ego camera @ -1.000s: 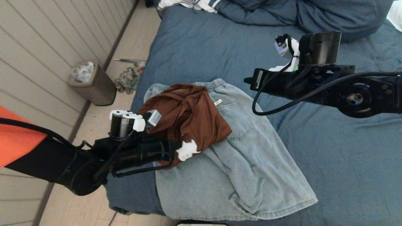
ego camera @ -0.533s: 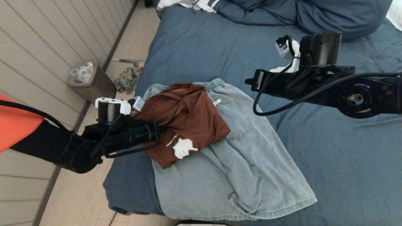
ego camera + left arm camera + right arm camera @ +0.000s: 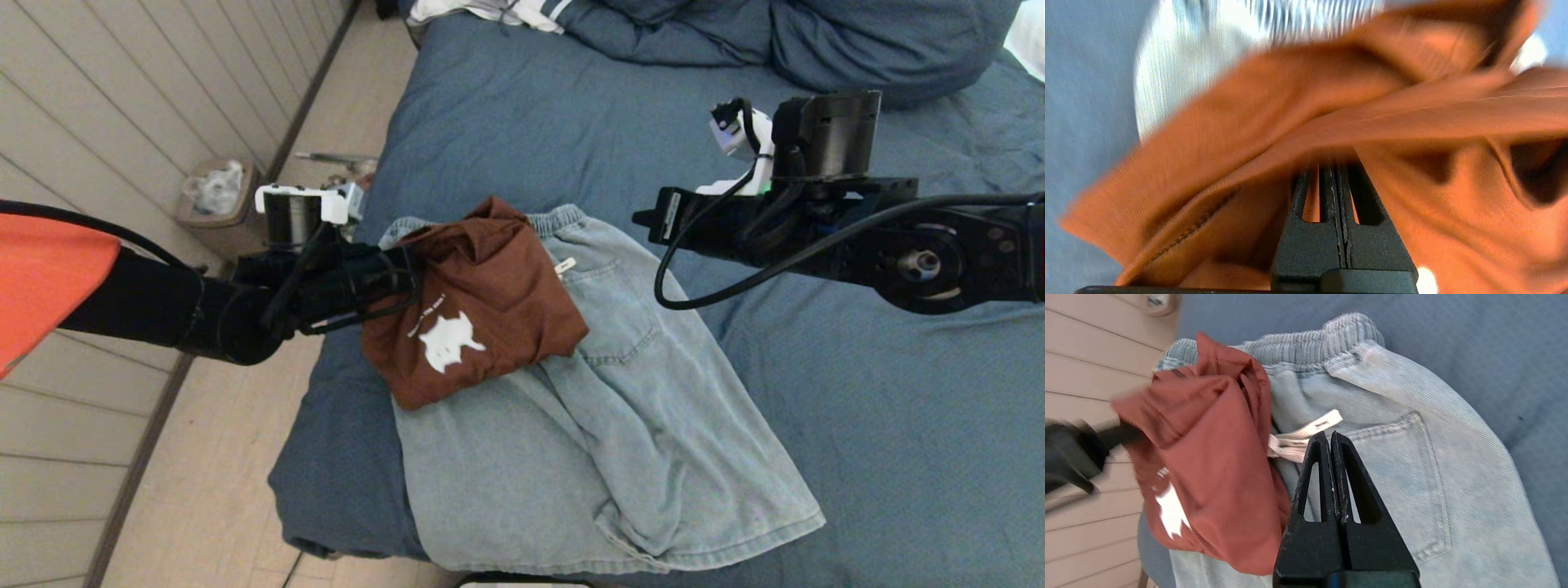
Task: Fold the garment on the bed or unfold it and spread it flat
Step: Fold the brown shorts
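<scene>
Above the bed, left gripper clamps brown shirt.

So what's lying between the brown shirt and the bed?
Light denim shorts lie spread on the bed; the brown shirt, clamped by the left gripper, hangs over them, per the head view.

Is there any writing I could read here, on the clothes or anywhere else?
None can be read.
Brown shirt: a short line of white lettering above its white animal-shaped print, too small to read.
Light denim shorts: a small white tag with a dark mark, too blurred to read.
</scene>
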`<state>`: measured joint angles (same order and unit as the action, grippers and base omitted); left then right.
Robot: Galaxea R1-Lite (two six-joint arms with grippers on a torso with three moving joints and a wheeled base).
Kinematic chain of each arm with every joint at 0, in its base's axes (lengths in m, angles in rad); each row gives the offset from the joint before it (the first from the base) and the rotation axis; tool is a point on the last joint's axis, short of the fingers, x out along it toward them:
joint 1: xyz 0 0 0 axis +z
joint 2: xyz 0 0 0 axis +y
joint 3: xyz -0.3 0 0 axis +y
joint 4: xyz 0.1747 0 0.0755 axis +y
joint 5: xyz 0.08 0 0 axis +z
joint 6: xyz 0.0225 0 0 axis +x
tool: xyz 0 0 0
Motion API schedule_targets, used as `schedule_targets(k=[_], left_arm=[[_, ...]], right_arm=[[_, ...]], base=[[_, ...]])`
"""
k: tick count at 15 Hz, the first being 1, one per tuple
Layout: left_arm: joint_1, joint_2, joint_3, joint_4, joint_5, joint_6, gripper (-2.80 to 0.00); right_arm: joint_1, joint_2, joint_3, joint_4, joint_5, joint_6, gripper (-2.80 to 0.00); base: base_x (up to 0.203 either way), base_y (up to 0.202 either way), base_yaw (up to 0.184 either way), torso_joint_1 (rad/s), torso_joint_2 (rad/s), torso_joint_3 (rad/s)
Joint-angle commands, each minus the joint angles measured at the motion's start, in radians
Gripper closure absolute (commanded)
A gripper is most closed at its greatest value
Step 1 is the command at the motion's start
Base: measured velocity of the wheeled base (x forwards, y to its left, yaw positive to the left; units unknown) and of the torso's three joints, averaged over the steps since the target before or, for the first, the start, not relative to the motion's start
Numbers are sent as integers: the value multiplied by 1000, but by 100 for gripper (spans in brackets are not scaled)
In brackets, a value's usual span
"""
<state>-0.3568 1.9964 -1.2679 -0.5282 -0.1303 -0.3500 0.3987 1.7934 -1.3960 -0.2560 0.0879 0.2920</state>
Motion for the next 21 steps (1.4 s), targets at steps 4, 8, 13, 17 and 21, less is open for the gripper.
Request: schedule_targets(k=[4, 8, 13, 17, 21], left_arm=[[16, -72, -99, 57, 2, -2, 0], [16, -85, -97, 72, -1, -3, 0], [-15, -253, 168, 72, -16, -10, 0], [-71, -410, 410, 64, -70, -34, 0], [-146, -468, 512, 69, -151, -37, 0]], right_arm=[[6, 16, 2, -2, 0, 1, 0], [10, 15, 5, -2, 0, 1, 0], [111, 27, 39, 8, 4, 8, 0], [242, 131, 7, 12, -6, 6, 0], [294, 237, -181, 114, -4, -4, 0]], base=[[0, 0, 0, 0, 0, 0], [0, 0, 0, 0, 0, 0], [0, 0, 0, 0, 0, 0], [0, 0, 0, 0, 0, 0], [0, 0, 0, 0, 0, 0]])
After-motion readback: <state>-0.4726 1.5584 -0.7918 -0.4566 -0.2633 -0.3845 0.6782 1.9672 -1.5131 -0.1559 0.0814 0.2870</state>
